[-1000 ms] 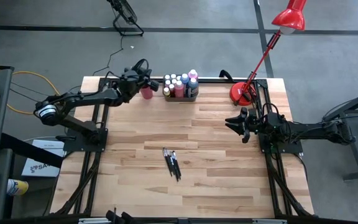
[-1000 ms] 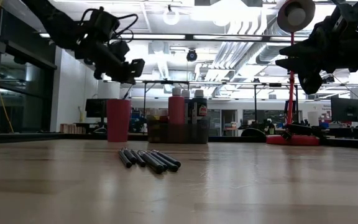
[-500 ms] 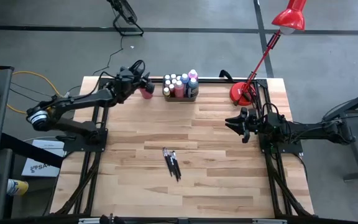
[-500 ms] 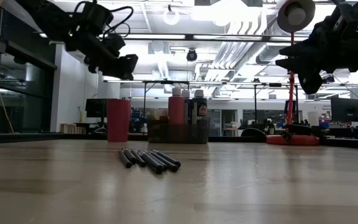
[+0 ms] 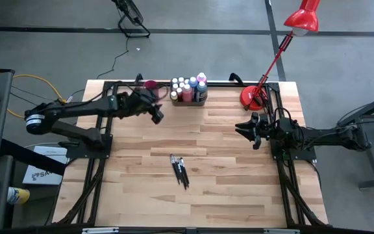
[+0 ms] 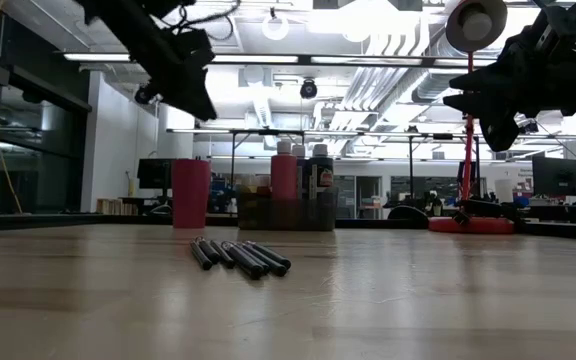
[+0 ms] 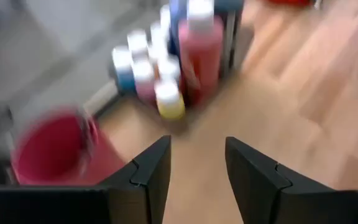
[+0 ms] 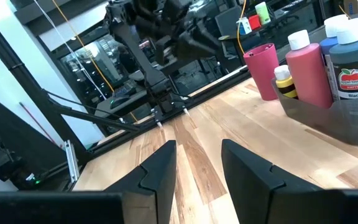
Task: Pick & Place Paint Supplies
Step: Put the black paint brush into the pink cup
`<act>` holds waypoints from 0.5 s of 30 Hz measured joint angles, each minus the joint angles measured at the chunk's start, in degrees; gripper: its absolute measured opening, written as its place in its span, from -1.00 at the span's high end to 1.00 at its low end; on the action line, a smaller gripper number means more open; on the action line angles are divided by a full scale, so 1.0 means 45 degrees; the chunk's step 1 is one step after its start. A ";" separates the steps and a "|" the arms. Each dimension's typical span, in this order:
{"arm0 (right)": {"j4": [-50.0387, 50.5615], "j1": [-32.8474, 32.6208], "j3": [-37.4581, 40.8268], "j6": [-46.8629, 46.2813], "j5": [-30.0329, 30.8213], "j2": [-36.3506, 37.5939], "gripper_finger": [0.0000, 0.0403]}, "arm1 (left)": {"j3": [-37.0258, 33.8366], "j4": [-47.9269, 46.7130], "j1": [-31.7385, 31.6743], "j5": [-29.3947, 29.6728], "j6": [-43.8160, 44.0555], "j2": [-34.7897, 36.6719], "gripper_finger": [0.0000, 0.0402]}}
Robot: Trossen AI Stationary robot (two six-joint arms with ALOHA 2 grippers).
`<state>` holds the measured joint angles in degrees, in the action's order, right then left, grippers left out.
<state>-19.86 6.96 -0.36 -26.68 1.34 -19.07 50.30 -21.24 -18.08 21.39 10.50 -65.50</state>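
Note:
Several dark-handled paintbrushes [image 5: 179, 170] lie side by side on the table's middle [image 6: 240, 257]. The paint bottles [image 5: 188, 88] stand upright in the grey tray [image 5: 204, 99] at the far edge, blurred in the left wrist view [image 7: 166, 68]. The red cup [image 5: 151, 85] stands left of the tray. My left gripper [image 5: 156, 115] hangs open and empty in the air, just near of the cup [image 7: 55, 149], fingers apart [image 7: 197, 165]. My right gripper [image 5: 243, 128] waits open at the right side [image 8: 197, 158].
A red desk lamp's base [image 5: 252, 98] sits on the far right corner, and its arm reaches up and away. Black arm frames run along both side edges of the table. Bare wood lies between the brushes and the tray.
My left gripper has swung from above the red cup toward the table's near edge and a little to the right, turning about as it went. It has opened and stayed empty. The brushes, bottles and cup have not moved.

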 joint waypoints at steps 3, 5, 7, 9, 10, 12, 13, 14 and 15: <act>0.0000 0.0005 0.0000 0.0000 0.0000 0.0000 0.39 | 0.0715 -0.2431 0.1000 0.0061 0.2243 -0.0452 0.27; 0.0005 0.0005 -0.0005 0.0000 0.0000 0.0000 0.39 | 0.1043 -0.3177 0.1882 0.0044 0.3602 -0.0864 0.27; 0.0002 0.0004 -0.0004 0.0000 0.0000 0.0000 0.39 | 0.1192 -0.3433 0.2719 0.0039 0.4815 -0.1334 0.27; 0.0003 0.0005 -0.0003 0.0000 0.0001 0.0000 0.39 | 0.1309 -0.3349 0.3511 0.0015 0.6092 -0.1926 0.27; 0.0000 0.0004 0.0000 0.0000 0.0000 0.0000 0.39 | 0.1365 -0.3375 0.3916 -0.0025 0.6719 -0.2243 0.27; 0.0005 0.0002 -0.0002 0.0000 0.0002 0.0000 0.39 | 0.1528 -0.3248 0.4670 -0.0083 0.7917 -0.2867 0.27; 0.0000 0.0000 -0.0005 0.0000 0.0000 0.0000 0.39 | 0.1631 -0.3195 0.5013 -0.0119 0.8522 -0.3165 0.27; 0.0004 0.0004 -0.0004 0.0000 0.0004 0.0000 0.39 | 0.1717 -0.3195 0.5326 -0.0126 0.9198 -0.3479 0.27; 0.0002 0.0002 -0.0002 0.0000 0.0002 0.0000 0.39 | 0.1821 -0.3191 0.5604 -0.0114 0.9887 -0.3811 0.27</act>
<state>-19.85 6.97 -0.37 -26.68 1.35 -19.07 58.49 -35.60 7.14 20.87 54.99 -82.64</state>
